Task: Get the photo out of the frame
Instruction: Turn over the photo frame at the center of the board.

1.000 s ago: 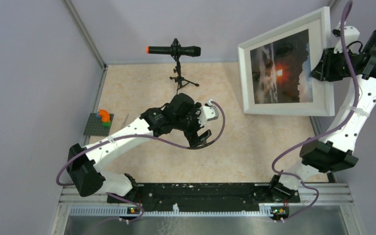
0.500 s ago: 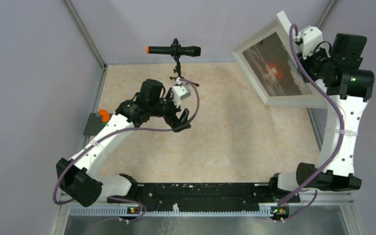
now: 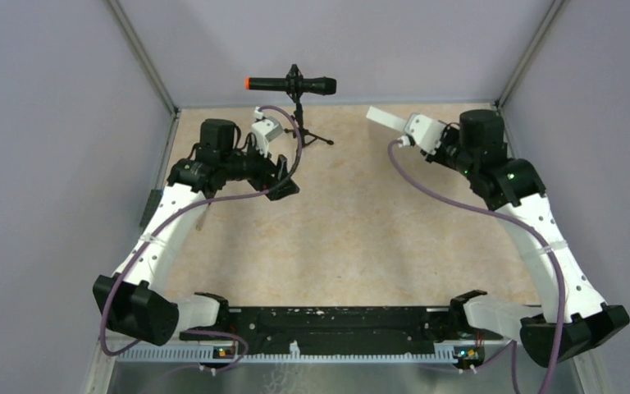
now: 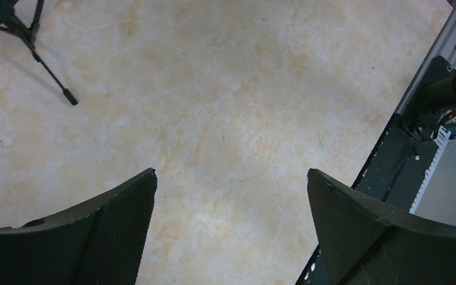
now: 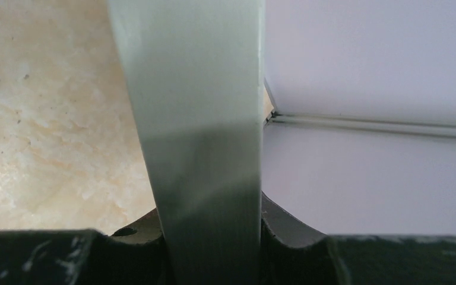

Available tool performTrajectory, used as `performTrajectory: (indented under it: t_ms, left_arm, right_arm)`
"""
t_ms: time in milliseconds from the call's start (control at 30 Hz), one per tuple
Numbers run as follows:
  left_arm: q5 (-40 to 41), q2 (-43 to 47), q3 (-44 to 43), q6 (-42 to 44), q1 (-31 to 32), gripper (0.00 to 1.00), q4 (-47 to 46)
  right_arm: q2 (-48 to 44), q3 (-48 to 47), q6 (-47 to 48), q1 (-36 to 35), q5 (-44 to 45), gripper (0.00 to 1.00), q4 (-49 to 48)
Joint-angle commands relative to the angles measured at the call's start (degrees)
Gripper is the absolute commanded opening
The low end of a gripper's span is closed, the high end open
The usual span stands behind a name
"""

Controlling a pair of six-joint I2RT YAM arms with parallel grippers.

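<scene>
Right gripper [image 3: 410,129] is clamped on the white edge of the frame [image 5: 190,89], upper right of the top view. It's edge-on, so I can't see the photo. Left gripper [image 4: 231,178] hangs wide open, upper left. Looks like the holding step; next I'd guess the frame goes down on the table, back side up. No readable writing.

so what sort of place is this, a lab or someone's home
Probably a lab test cell, not a home: lilac walls box in a marble-patterned tabletop, the left arm and right arm are bolted to a rail, and a microphone stands on a tripod.
</scene>
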State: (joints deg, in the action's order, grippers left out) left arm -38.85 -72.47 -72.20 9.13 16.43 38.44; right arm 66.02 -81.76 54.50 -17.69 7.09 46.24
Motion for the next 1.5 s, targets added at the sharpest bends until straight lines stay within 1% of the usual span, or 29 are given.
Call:
performTrajectory:
  t_ms: [0, 33, 100, 200, 367, 467, 600, 733, 800, 867, 967, 1100, 1267, 1467]
  left_arm:
    - [-3.12, 2.23, -2.74, -1.30, -5.03, 0.99, -1.06]
    - [-4.02, 2.30, -2.70, -1.24, -6.62, 0.99, -1.17]
    - [-4.82, 2.39, -2.27, -1.20, -7.71, 0.99, -1.30]
    - [-5.25, 2.50, -1.19, -1.50, -7.98, 0.99, -1.73]
    - [-4.52, 2.78, -0.14, -2.45, -7.99, 0.99, -3.11]
    - [-4.10, 2.91, 0.24, -2.77, -8.03, 0.99, -3.39]
    - [-3.29, 3.03, 0.96, -2.67, -8.07, 0.99, -3.56]
    - [-2.66, 3.42, 1.83, -2.27, -8.05, 0.99, -3.86]
    - [-2.86, 3.54, 2.30, -2.08, -8.07, 0.99, -3.98]
    - [-2.93, 3.71, 2.83, -1.87, -8.03, 0.99, -4.22]
    - [-1.71, 4.38, 3.86, -1.69, -8.08, 0.99, -5.01]
    - [-0.65, 5.02, 5.23, -2.31, -8.07, 0.99, -5.41]
    - [0.02, 5.08, 5.65, -2.88, -8.15, 0.99, -5.26]
    - [-0.08, 5.19, 6.16, -3.15, -8.16, 0.99, -5.44]
  right_arm:
    - [-5.85, 9.81, 0.31, -5.14, 6.66, 0.00, -12.49]
    - [-6.64, 12.10, 0.52, -6.35, 7.45, 0.00, -13.48]
    - [-7.99, 15.98, -0.03, -8.40, 7.91, 0.00, -15.26]
    - [-9.39, 21.83, -0.18, -9.58, 7.64, 0.00, -18.57]
    - [-10.94, 32.31, 0.89, -12.45, 9.40, 0.00, -28.71]
    - [-10.87, 37.30, 1.19, -15.59, 12.00, 0.06, -33.79]
    - [-10.60, 43.65, 0.86, -18.47, 12.86, 0.13, -37.92]
    - [-9.08, 47.82, -1.66, -21.27, 13.24, 0.26, -38.67]
    - [-8.57, 49.96, -2.44, -22.35, 13.22, 0.29, -39.83]
    - [-8.11, 52.29, -3.22, -22.79, 13.18, 0.33, -42.37]
    - [-6.64, 55.38, -4.03, -23.56, 13.34, 0.42, -45.67]
    - [-4.07, 58.18, -4.11, -26.32, 14.10, 0.44, -51.45]
    - [0.76, 58.90, -6.23, -27.90, 11.80, 0.45, -53.28]
    - [5.96, 58.54, -9.22, -30.52, 11.62, 0.45, -54.43]
